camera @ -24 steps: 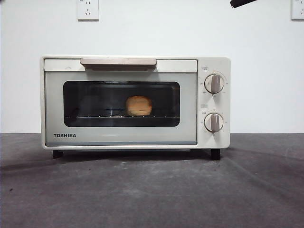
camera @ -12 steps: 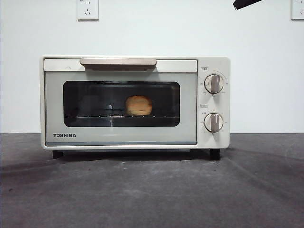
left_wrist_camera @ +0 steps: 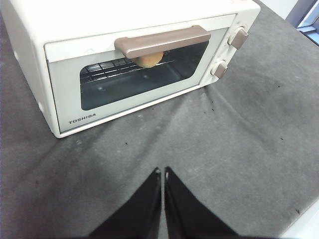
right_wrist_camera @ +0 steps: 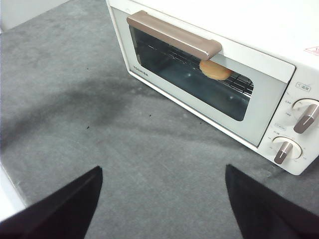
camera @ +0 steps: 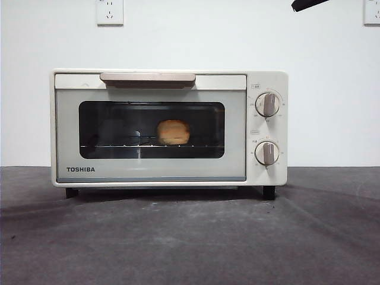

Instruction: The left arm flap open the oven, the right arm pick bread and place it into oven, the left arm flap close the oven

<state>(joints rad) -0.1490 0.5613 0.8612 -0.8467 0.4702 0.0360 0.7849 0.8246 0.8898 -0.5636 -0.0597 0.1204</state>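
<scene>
The cream-white TOSHIBA oven (camera: pixel 169 127) stands on the grey table with its glass door shut and its beige bar handle (camera: pixel 148 78) at the top. The golden bread (camera: pixel 173 132) lies on the wire rack inside, seen through the window. It also shows in the left wrist view (left_wrist_camera: pixel 148 59) and the right wrist view (right_wrist_camera: pixel 215 70). My left gripper (left_wrist_camera: pixel 162 172) is shut and empty, held above the table in front of the oven (left_wrist_camera: pixel 124 55). My right gripper (right_wrist_camera: pixel 162 181) is open and empty, held back from the oven (right_wrist_camera: pixel 224 64). A black arm tip (camera: pixel 306 4) shows at the top right.
Two round knobs (camera: pixel 267 104) sit on the oven's right panel. Wall sockets (camera: pixel 110 10) are on the white wall behind. The grey mat (camera: pixel 190 237) spreads in front of the oven. The table's edge (left_wrist_camera: pixel 306 224) shows in the left wrist view.
The black arm tip at the top right has shifted slightly to the right. The oven and the bread have not moved.
</scene>
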